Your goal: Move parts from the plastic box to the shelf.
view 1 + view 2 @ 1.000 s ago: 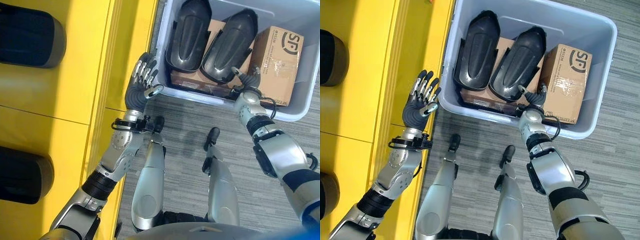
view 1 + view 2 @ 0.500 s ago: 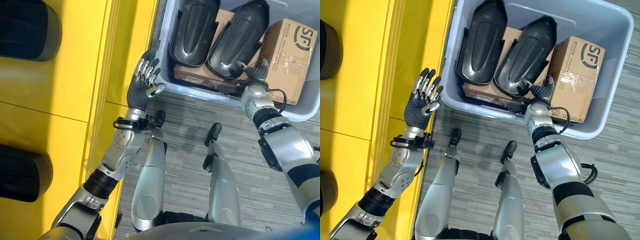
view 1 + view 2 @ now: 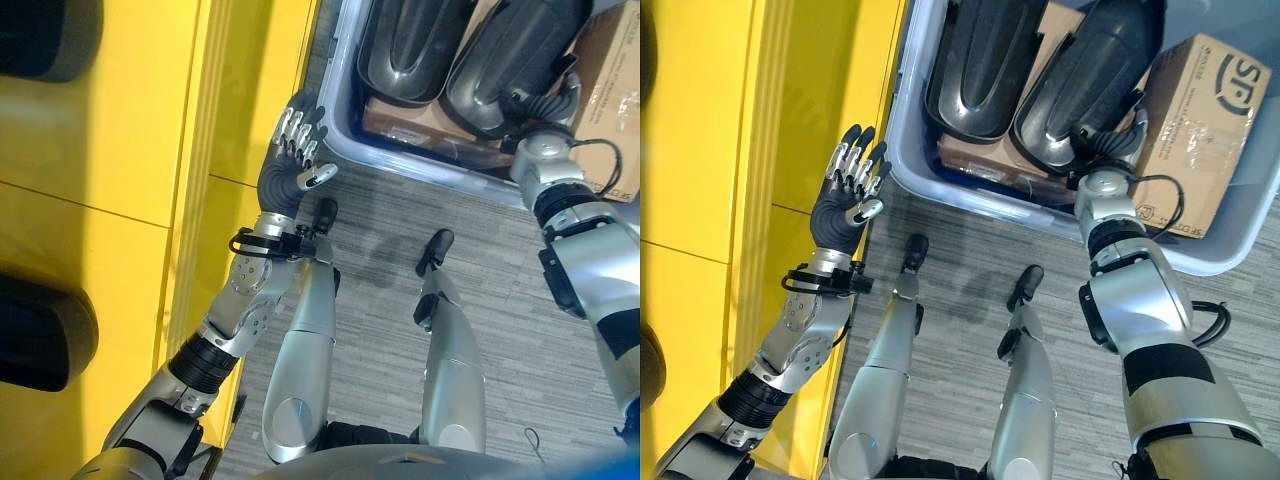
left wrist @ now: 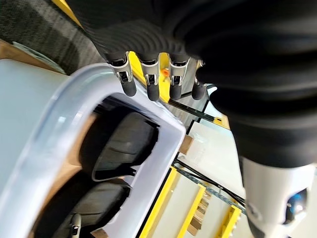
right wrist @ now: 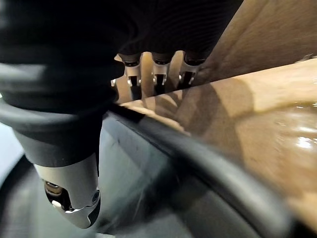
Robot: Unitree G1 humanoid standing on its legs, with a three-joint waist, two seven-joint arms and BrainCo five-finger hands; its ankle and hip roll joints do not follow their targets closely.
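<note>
The right hand (image 3: 1110,140) has reached deeper into the plastic box (image 3: 902,160), fingers straddling a black part's (image 3: 1080,85) rim, while the left hand (image 3: 848,195) stays released outside.

left hand (image 3: 845,205): raised, fingers straight | right hand (image 3: 1110,150): fingers hidden

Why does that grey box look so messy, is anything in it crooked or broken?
Nothing looks broken. In the plastic box, two black parts lie slanted on flat cardboard, beside a taped carton. The right hand reaches in by the nearer part; the left hand is open outside it.
</note>
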